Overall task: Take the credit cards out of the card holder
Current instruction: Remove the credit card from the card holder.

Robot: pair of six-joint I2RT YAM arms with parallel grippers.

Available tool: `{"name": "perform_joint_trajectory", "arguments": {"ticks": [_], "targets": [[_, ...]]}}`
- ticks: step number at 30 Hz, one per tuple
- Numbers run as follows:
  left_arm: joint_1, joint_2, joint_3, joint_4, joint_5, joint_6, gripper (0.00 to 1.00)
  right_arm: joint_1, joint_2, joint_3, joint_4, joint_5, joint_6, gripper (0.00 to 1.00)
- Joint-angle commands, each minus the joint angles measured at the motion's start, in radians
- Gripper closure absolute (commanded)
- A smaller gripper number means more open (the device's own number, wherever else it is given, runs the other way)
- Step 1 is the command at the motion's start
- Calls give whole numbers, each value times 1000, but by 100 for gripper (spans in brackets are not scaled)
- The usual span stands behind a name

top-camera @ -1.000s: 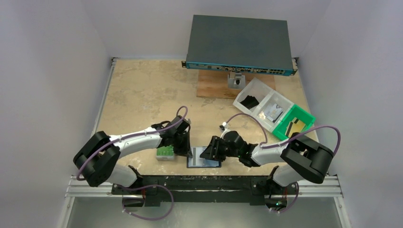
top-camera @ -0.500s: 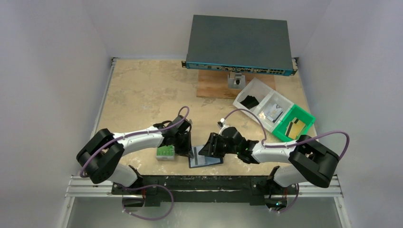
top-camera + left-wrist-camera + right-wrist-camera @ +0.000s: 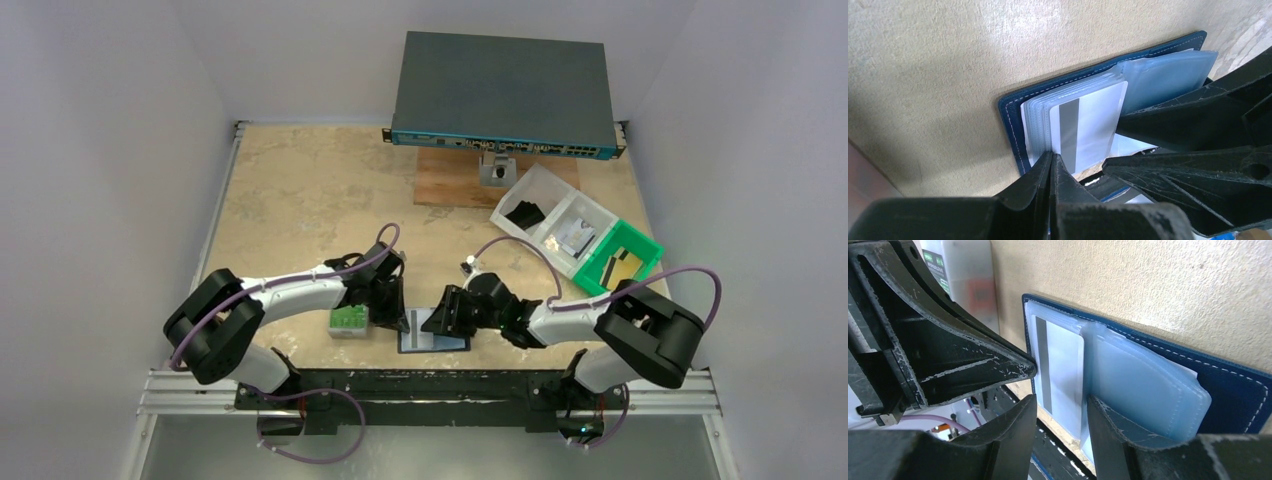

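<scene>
Left gripper (image 3: 1050,159): jaws pressed fully together, tips touching the left edge of the clear sleeve stack (image 3: 1035,125) inside the card holder (image 3: 1013,107). Can't tell if a sleeve or card edge is pinched between them.

Right gripper (image 3: 1061,405): jaws apart, nothing clamped. It comes in from the opposite side, low over the holder. Several sleeves are flipped back and lean against the outer side of one finger (image 3: 1128,440).

The gap between the right jaws shows one credit card (image 3: 1063,370). It is pale with a grey stripe, lies flat in the top sleeve, and sits fully inside the holder.

The card holder is navy and lies open, lining up. It sits at the near edge of the table (image 3: 300,190), between the two grippers.

A grey case with green label (image 3: 347,322) is just left of the left gripper, apart from the holder.

Far side: a network switch (image 3: 500,95) with a wooden board (image 3: 450,185) below it, and a divided tray (image 3: 575,235) at right, well apart from the holder.
</scene>
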Motion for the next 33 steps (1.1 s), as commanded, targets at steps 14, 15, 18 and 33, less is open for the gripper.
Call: {"name": "perform_joint_trajectory", "arguments": {"ticks": [14, 15, 18, 33], "targets": [[-18, 70, 19, 0, -53, -35, 100, -20, 172, -123, 451, -131, 87, 59], [-18, 71, 19, -11, -66, -42, 100, -25, 171, -134, 470, -133, 91, 59], [-17, 80, 16, -47, -113, -66, 100, -42, 172, -174, 546, -144, 92, 60], [-7, 133, -18, -93, -187, -137, 100, -83, 444, -293, 1115, -209, 193, 73]]}}
